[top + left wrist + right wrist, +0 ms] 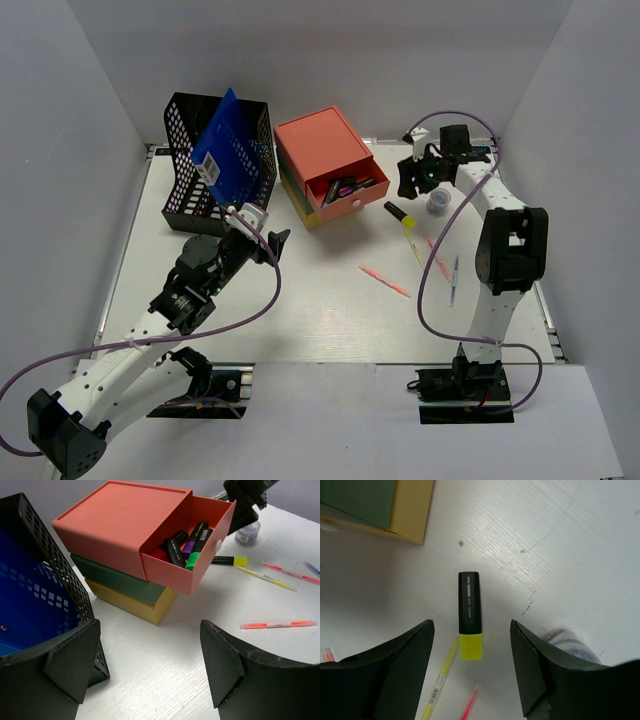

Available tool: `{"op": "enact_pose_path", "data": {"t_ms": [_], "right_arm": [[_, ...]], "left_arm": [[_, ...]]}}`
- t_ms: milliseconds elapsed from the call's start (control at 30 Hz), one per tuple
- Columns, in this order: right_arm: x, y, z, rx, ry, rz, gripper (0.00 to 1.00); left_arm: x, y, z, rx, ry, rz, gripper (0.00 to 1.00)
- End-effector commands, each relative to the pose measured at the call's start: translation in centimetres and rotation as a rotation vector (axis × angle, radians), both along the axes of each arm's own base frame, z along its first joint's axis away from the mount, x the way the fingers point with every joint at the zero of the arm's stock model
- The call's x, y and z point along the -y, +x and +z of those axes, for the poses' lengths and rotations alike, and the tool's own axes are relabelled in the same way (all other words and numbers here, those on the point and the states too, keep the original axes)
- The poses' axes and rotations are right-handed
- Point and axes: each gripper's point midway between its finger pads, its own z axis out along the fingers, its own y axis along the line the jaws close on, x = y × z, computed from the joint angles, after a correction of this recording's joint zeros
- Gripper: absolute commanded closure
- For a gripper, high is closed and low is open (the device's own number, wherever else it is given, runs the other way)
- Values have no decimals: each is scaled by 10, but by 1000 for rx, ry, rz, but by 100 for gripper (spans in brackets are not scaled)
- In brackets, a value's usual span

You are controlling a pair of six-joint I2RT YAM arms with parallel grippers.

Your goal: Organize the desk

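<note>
While the white desk point(320, 320) spans the top view from left rail to right, most of what it carries sits in the upper half. At upper centre stands the drawer box point(318, 148), its coral top drawer point(350, 192) pulled out with markers inside. Just right of it a black-and-yellow highlighter point(470, 612) lies flat beside a small clear jar point(437, 202). A yellow pen point(413, 240), pink pen point(385, 282) and blue pen point(454, 280) lie scattered right of centre. At upper left a black mesh tray point(185, 170) holds a tilted blue folder point(232, 150). The right gripper point(471, 625) hovers over the highlighter, released, grasping nothing. The left gripper point(150, 625), near the tray, is spread wide and empty.
</note>
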Motion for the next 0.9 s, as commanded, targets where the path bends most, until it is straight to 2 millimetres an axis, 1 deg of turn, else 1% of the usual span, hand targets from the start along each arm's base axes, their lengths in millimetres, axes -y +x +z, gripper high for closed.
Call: {"op": "enact_pose_path", "data": {"t_ms": [0,33,100,133,233,300,433,633,867], "right_arm": [[-6,5,-1,3,2,31,31],[-6,6,-8,-8,-5,30,30],[-6,6,-15,-18,-14,29,30],[-6,4,-22,-30,-21,34,30],[-8,1,-33,-39,-47,47,30],[-12,-4,-44,-48,-70,57,29],[-12,-7,-62,-73,-104,56,29],[-12,-9,-74,-102,-117,49,30],[-4,-12,-93,-152,-152,32,31]], "left_arm": [[3,-3,11,22,-19,-19,10],[3,-3,9,20,-17,-19,10],[4,-3,9,18,-16,-22,10],[4,-3,9,20,-17,-24,10],[4,-3,9,17,-15,-25,10],[4,-3,9,17,-15,-25,10],[4,-3,9,16,-14,-27,10],[4,-4,10,21,-16,-27,10],[4,-3,9,20,-14,-27,10]]}}
